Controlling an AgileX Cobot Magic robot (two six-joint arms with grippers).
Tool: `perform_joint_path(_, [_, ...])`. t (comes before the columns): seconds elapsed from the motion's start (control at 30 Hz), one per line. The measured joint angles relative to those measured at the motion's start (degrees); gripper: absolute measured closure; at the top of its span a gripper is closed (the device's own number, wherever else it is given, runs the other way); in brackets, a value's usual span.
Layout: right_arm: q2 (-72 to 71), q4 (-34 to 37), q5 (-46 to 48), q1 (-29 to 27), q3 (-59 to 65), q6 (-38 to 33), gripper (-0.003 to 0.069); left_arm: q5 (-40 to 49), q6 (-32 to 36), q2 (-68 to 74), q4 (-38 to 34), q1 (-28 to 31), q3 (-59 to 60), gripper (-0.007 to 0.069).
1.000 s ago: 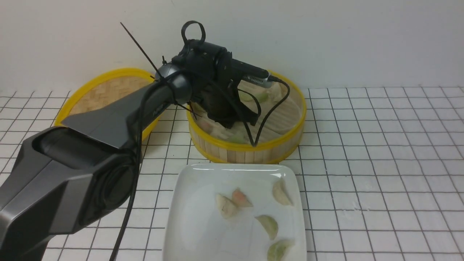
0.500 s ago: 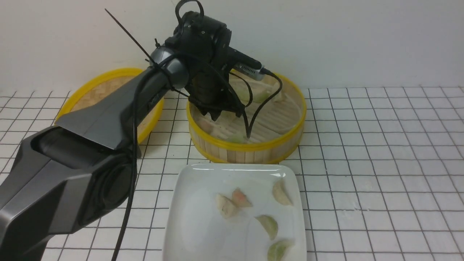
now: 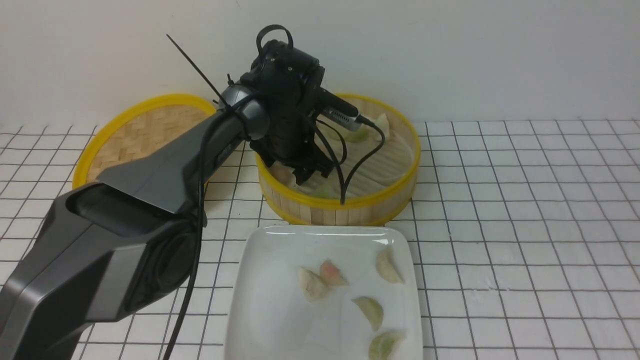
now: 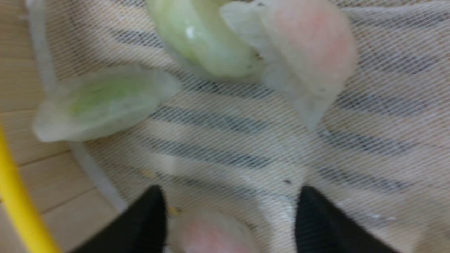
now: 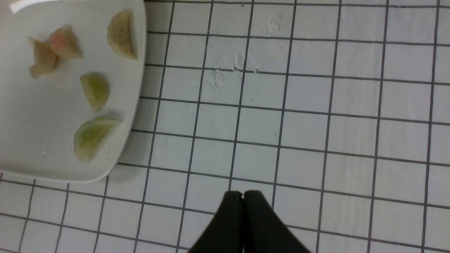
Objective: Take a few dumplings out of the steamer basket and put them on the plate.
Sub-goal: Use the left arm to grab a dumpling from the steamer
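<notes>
The steamer basket (image 3: 350, 205) stands behind the plate (image 3: 270, 280). My left gripper (image 3: 307, 175) reaches down into the basket's near left part. In the left wrist view this gripper (image 4: 230, 200) is open just above the mesh liner. A pinkish dumpling (image 4: 211, 235) lies between its fingers, close to one of them. Beyond it lie a green dumpling (image 4: 204, 38), a pink one (image 4: 313, 42) and a pale green one (image 4: 102, 102). Several dumplings (image 3: 371, 311) rest on the plate. My right gripper (image 5: 242, 193) is shut and empty above the tiled table, beside the plate (image 5: 42, 147).
The flat woven lid (image 3: 140, 135) with a yellow rim lies to the left of the basket, against the wall. My left arm's cable (image 3: 345, 180) hangs over the basket's front rim. White gridded table (image 3: 525, 225) stretches to the right.
My left gripper's jaws have gone from shut to open. The wrist rose above the basket, then came down again into its near left part. The dumplings on the plate have not moved.
</notes>
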Motion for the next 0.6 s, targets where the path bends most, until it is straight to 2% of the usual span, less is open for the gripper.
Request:
perform_joint_path(0.07, [0.0,0.0,0.0,0.0,0.0,0.0,0.0673,0.1,-0.3,0.1,-0.7,0.0,0.0,0.0315])
perform_joint_path(0.17, [0.0,0.1,0.0,0.0,0.0,0.0,0.0673,-0.6,-0.4,0.1,-0.4,-0.1,-0.3,0.0501])
perform_joint_path(0.2, [0.0,0.1,0.0,0.0,0.0,0.0,0.0673,-0.7,-0.4,0.1,-0.5,-0.1,-0.3,0.0512])
perform_joint_path(0.23, [0.0,0.1,0.0,0.0,0.0,0.0,0.0673,-0.6,-0.3,0.3,-0.9,-0.2,-1.0,0.0578])
perform_joint_path(0.27, [0.0,0.3,0.0,0.0,0.0,0.0,0.0673,-0.3,-0.3,0.5,-1.2,-0.3,-1.8,0.0603])
perform_joint_path(0.4, [0.0,0.4,0.0,0.0,0.0,0.0,0.0673,0.5,-0.1,1.1,-3.6,-1.1,-5.7,0.0631])
perform_joint_path(0.6, [0.0,1.4,0.0,0.0,0.0,0.0,0.0673,0.5,0.3,-1.2,-5.3,-2.3,-8.4,0.0631])
